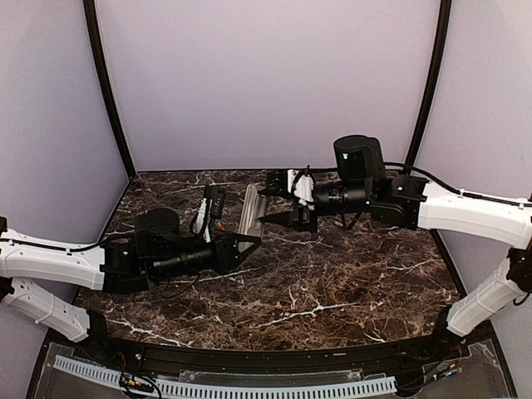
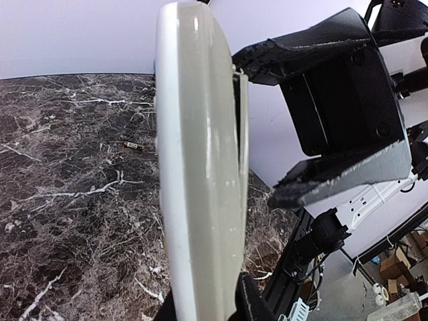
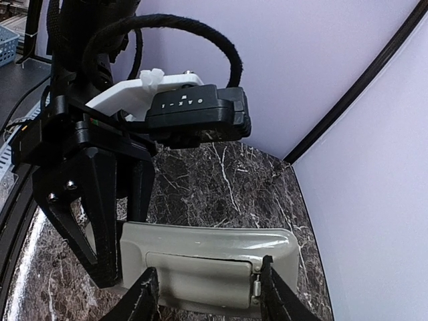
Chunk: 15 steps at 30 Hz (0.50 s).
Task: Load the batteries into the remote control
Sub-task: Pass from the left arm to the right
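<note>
Left gripper [image 1: 241,243] is clamping the remote control [image 2: 200,167] by one end and holding it on edge above the marble table [image 1: 332,283], greyish-beige back facing the other arm. One battery [image 2: 133,145] is lying loose on the marble beyond the handset, well apart from both arms. The battery cover [image 3: 200,267] appears to be seated, though in the left wrist view its long edge may be lifting slightly; I cannot tell which.

Right gripper [image 1: 281,219] is hanging just beside the back with its jaws spread wide and holding nothing, its fingertips [image 3: 144,297] straddling the cover. The step in hand looks like opening that compartment. Doing it well likely means pressing one fingertip at the latch end and sliding along the remote's length, while the left arm is bracing against the push.
</note>
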Each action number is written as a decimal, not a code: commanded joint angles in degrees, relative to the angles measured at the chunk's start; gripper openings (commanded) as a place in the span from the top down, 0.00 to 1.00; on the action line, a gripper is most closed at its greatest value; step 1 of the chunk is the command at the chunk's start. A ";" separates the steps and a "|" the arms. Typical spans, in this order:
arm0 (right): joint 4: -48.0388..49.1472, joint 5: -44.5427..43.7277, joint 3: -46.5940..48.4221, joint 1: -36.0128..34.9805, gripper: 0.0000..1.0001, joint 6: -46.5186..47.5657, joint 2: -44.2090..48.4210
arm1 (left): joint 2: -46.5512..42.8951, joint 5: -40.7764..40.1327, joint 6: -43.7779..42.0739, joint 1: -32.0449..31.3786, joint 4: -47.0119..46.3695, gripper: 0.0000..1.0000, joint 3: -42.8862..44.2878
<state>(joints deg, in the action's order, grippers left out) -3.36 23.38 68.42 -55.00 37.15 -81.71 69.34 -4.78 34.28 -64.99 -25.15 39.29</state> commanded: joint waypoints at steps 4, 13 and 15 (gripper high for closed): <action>-3.81 2.47 0.22 -0.17 0.57 -1.74 -0.77 | -1.33 0.31 -2.42 -0.14 -2.78 1.00 1.48; -4.44 3.73 0.74 -0.08 0.65 -2.47 -0.42 | -2.33 -1.05 -3.07 -0.14 -2.46 1.00 0.78; -4.60 3.78 0.91 -0.10 0.67 -2.59 -0.55 | -2.48 -1.25 -3.08 -0.14 -2.38 1.00 0.60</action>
<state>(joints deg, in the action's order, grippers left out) -4.23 23.66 68.58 -54.63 35.57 -81.71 69.28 -5.28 32.97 -65.06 -23.51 39.29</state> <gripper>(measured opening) 0.349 0.201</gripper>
